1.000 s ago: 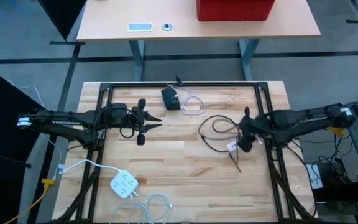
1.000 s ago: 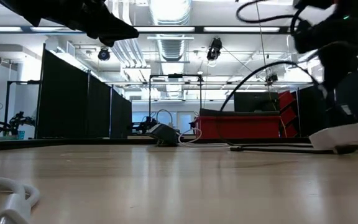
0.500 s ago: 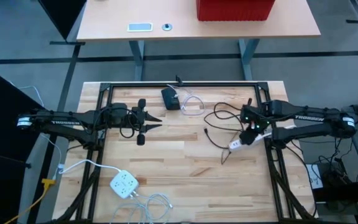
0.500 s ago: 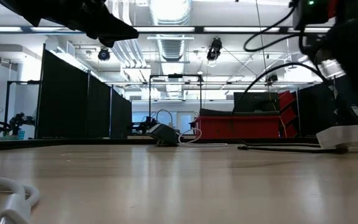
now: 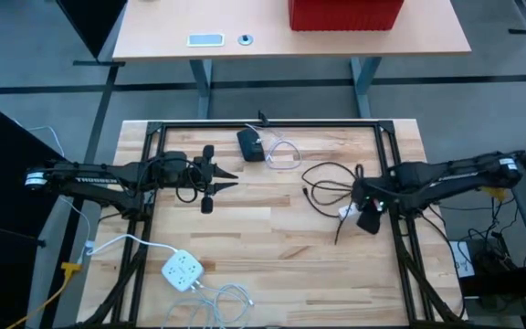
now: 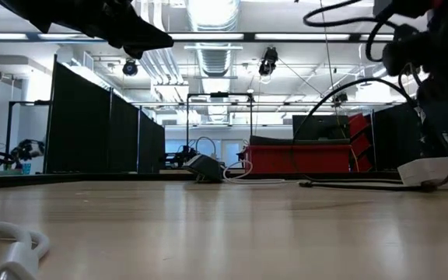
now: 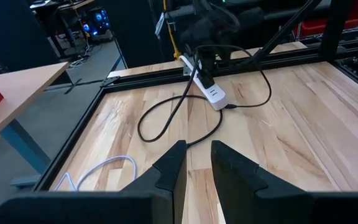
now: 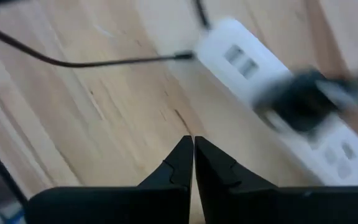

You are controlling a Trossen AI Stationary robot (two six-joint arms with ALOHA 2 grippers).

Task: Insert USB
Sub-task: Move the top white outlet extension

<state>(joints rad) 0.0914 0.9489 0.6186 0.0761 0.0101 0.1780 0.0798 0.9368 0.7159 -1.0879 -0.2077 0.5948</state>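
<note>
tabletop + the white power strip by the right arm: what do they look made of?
Tabletop: wood, apparently butcher-block, with pale glued strips, visible grain and a low sheen. Power strip: probably moulded plastic, smooth white, rounded edges, with a black plug in it. The right gripper is beside it; the left gripper waits on the table's left side.

Robotics laboratory in an open industrial hall.
You see a wooden bench (image 5: pixel 272 265) boxed in by a black metal frame (image 5: pixel 268 123), a desk (image 5: pixel 245 27) with a red bin (image 5: pixel 345 13) beyond its far edge, black partition screens (image 6: pixel 103 128), and exposed ceiling ducts (image 6: pixel 212 50) with strip lights (image 6: pixel 208 12).
</note>
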